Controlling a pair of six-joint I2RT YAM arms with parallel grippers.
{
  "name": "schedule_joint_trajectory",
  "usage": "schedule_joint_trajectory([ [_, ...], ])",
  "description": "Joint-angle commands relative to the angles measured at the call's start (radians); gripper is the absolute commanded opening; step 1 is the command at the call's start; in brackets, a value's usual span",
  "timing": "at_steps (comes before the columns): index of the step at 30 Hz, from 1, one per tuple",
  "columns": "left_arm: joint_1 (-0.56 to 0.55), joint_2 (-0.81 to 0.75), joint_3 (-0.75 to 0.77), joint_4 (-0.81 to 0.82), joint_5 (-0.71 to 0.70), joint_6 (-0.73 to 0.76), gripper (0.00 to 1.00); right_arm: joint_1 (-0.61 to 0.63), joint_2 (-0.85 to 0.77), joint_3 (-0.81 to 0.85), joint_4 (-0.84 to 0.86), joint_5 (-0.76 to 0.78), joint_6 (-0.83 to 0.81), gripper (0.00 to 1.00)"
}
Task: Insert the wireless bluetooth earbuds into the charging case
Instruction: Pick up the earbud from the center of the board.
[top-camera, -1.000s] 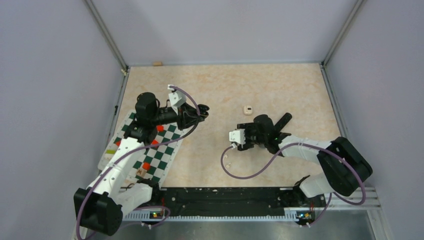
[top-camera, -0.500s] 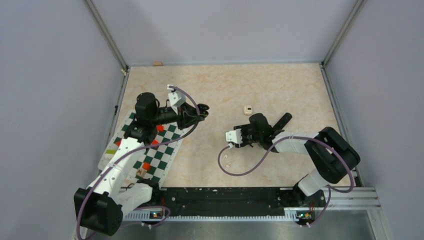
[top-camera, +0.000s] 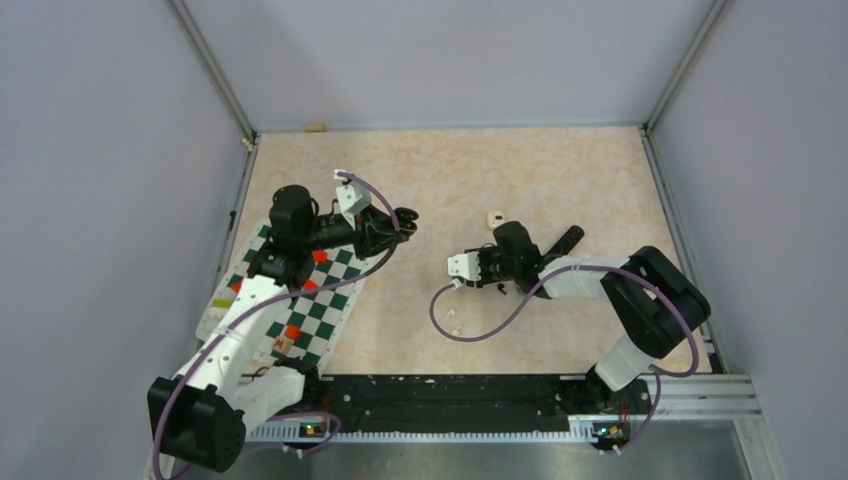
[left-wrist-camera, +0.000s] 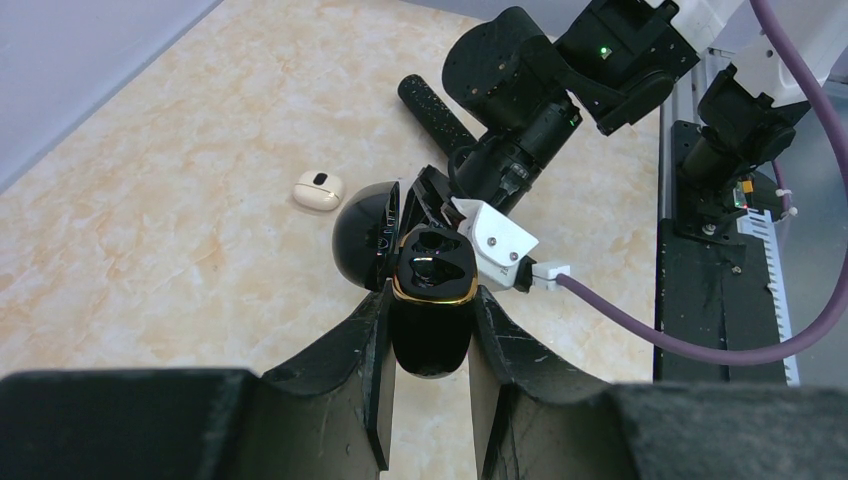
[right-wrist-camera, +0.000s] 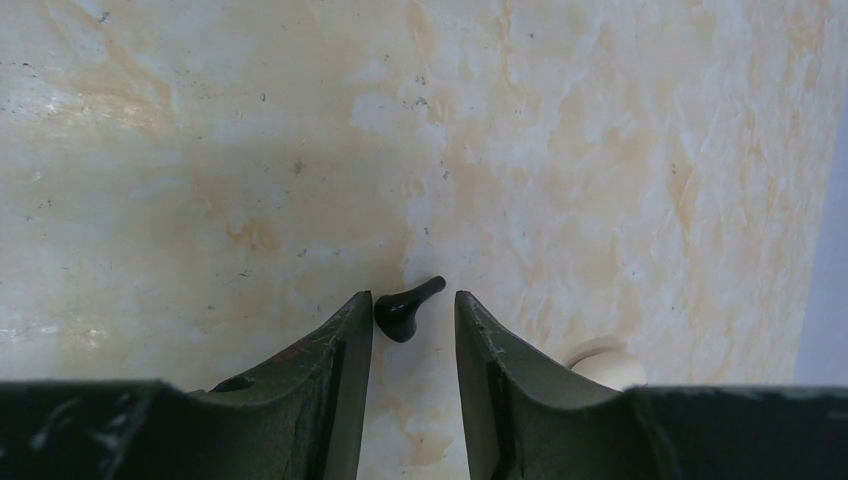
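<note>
My left gripper (left-wrist-camera: 432, 300) is shut on the black, gold-rimmed charging case (left-wrist-camera: 432, 320). It holds the case above the table with the lid (left-wrist-camera: 362, 245) hinged open; from above this gripper (top-camera: 405, 220) sits left of centre. My right gripper (right-wrist-camera: 413, 298) points down at the table with its jaws on either side of a black earbud (right-wrist-camera: 405, 308). The earbud lies against the left finger, and a gap shows at the right finger. Two white earbuds (top-camera: 452, 316) lie on the table nearer the arm bases. From above, the black earbud shows as a small dark shape beside the right gripper (top-camera: 514, 240).
A small cream case (top-camera: 495, 217) lies just beyond the right gripper and shows as the cream case (right-wrist-camera: 605, 365) by its right finger. A black microphone (top-camera: 565, 240) lies to its right. A checkerboard mat (top-camera: 310, 300) lies under the left arm. A purple cable (top-camera: 480, 325) loops over the table.
The right gripper has shifted a little left and farther from the bases. Its jaws have narrowed around the black earbud. The left arm and the case have not moved.
</note>
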Motion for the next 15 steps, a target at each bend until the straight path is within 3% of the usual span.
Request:
schedule_joint_trajectory([
  [1, 0.005, -0.022, -0.001, 0.044, 0.025, -0.006, 0.00, -0.033, 0.020, 0.013, -0.033, 0.011, 0.045, 0.36],
  [6, 0.005, -0.021, 0.002, 0.044, 0.028, -0.007, 0.00, -0.042, 0.028, 0.020, -0.068, 0.006, 0.048, 0.30],
  [15, 0.005, -0.024, 0.003, 0.043, 0.027, -0.008, 0.00, -0.042, 0.037, 0.026, -0.083, -0.034, 0.034, 0.31],
])
